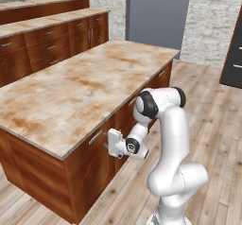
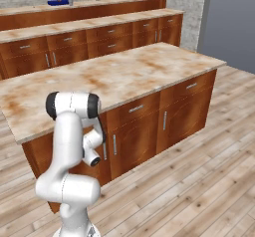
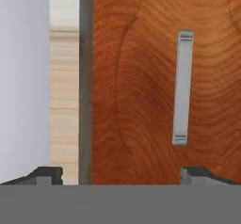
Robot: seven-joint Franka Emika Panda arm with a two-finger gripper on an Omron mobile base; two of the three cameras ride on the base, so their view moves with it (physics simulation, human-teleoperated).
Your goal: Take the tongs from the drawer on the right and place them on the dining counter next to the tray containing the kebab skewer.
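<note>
My gripper (image 3: 122, 173) is open, and its two tips frame a reddish-brown drawer (image 3: 136, 91) front whose silver bar handle (image 3: 182, 87) lies just ahead of the right tip. From the left base view the gripper (image 1: 107, 145) points at that shut drawer (image 1: 90, 146) under the island top, a short gap away from its handle (image 1: 95, 137). The tongs are hidden. Far back on the raised dining counter (image 2: 114, 3) sits the blue tray (image 2: 59, 2). The kebab skewer is too small to make out.
The marbled island top (image 1: 80, 87) overhangs the drawer fronts. More drawers (image 2: 135, 108) and cabinet doors (image 2: 177, 116) run along the island's front. A second row of cabinets (image 2: 74, 44) stands between the island and the dining counter. Wooden floor (image 2: 199, 181) stretches to my right.
</note>
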